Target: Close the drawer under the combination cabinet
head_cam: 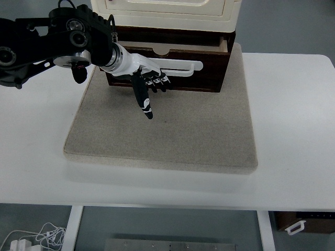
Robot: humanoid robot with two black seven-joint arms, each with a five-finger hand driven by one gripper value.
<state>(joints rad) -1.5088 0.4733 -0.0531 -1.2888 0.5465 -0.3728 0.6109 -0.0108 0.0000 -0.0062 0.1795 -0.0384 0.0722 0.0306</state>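
1. On the white desk (293,130): a grey rectangular felt mat (172,130), carrying a cream plastic cabinet (167,13) with a dark brown wooden drawer (209,73) beneath it.
2. Drawer pulled out only slightly; pale wood interior showing as a thin strip; white bar handle (180,65) across its front.
3. Left robot hand (146,83) against the drawer front just below the handle, fingers (157,83) extended, thumb pointing down over the mat, gripping nothing.
4. Cabinet top cut off by the upper edge.
5. Drawer's left part hidden behind the black arm (47,47).
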